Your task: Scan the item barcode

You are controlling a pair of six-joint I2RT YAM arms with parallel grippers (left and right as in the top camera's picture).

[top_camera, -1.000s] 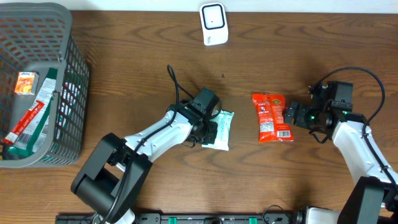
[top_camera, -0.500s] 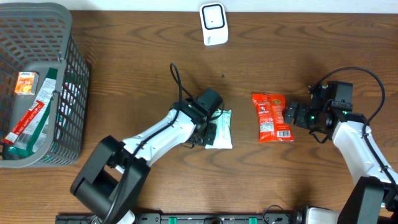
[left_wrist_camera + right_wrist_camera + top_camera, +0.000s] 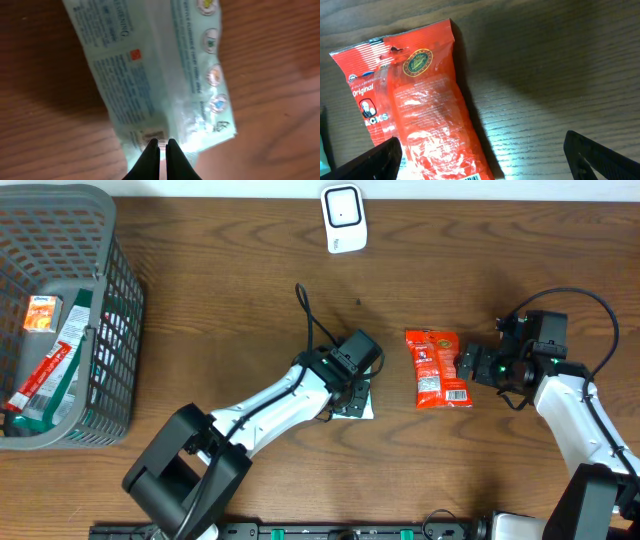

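A mint-green wipes packet (image 3: 150, 75) lies on the wood, printed side toward the left wrist camera. My left gripper (image 3: 161, 142) is shut above it, not holding it. From overhead the left gripper (image 3: 352, 383) hides most of that packet (image 3: 362, 408). A red snack packet (image 3: 437, 368) lies flat at centre right, with a barcode strip at its near end. My right gripper (image 3: 470, 367) stands open just right of it, one finger over the red packet (image 3: 420, 110) and the other over bare wood. The white scanner (image 3: 343, 218) stands at the table's far edge.
A grey plastic basket (image 3: 110, 310) holding several packaged items stands at the far left. The left arm's black cable loops up behind its wrist. Dark wooden tabletop surrounds both packets.
My left gripper has moved to the right over the mint-green packet, toward the red packet. The packet now sits mostly under the gripper. The right arm and the red packet have not moved.
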